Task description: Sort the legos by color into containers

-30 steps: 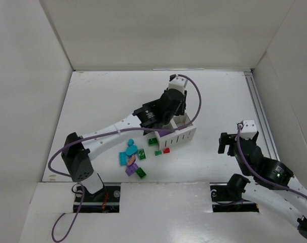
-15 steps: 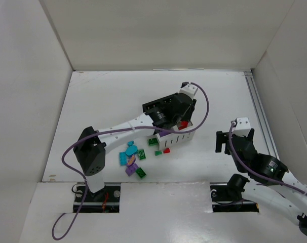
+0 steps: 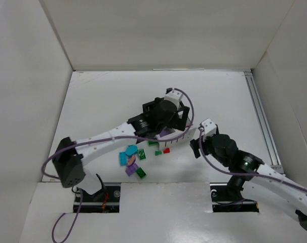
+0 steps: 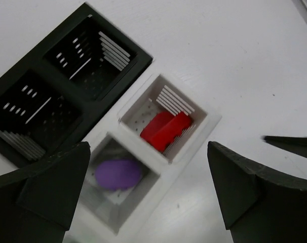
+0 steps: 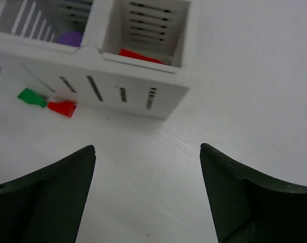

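Our left gripper [image 4: 148, 152] has its fingers spread wide and empty, right above the white bin [image 4: 206, 119], where a purple lego [image 4: 118, 173] sits in one cell and red legos [image 4: 166, 130] in the other. Our right gripper [image 5: 147, 148] is spread and empty too, low by the bin's near wall, and a small red lego [image 5: 62, 108] and a green lego [image 5: 33, 97] lie on the table [image 5: 244, 76] just ahead and to its left. We think the right arm is nearer to these two than the left

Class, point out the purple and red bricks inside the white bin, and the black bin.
purple brick [image 4: 118, 174]: left wrist view, its top.
red brick [image 4: 166, 130]: left wrist view, its middle.
black bin [image 4: 124, 39]: left wrist view, its rim.
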Available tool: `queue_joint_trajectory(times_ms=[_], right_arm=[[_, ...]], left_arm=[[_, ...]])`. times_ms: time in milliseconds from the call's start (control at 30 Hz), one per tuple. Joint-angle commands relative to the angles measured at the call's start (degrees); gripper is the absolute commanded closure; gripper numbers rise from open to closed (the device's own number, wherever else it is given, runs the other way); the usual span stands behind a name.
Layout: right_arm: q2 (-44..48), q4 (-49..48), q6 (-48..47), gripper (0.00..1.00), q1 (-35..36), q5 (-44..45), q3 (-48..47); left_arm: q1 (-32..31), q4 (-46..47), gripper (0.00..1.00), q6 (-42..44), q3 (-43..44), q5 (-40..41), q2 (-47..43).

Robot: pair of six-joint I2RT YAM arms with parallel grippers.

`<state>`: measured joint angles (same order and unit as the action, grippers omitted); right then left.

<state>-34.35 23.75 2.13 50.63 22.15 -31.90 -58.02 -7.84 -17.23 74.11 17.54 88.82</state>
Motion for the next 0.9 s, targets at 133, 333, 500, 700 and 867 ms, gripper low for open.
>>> queue_joint_trajectory(times_ms=[133,333,500,700,867], right_arm=[[-9.6,-30.7,-0.2,0.16,0.6,-10.7,11.3],[-14.9,-42.6,4.8,0.19,4.8,-5.5,14.4],[-27.3,-46.7,12.8,0.24,10.4,1.0,14.3],[-40.0,-47.7,21.9,0.24,16.3,11.3,11.4],[-47.1,-47.7,26.1,0.24,16.9,10.8,8.1]], left_arm=[[-1.4,-3.6,0.00,-16.0,-15.7,7.4,-24.1],[-2.5,-8.2,0.00,-23.0,-23.2,8.0,-32.0],[-3.1,-11.2,0.00,-25.8,-24.4,8.0,-34.2],[-3.1,-11.9,0.00,-27.7,-27.7,8.0,-39.9],[-3.6,-14.6,0.00,-30.0,-30.3,8.0,-43.2]])
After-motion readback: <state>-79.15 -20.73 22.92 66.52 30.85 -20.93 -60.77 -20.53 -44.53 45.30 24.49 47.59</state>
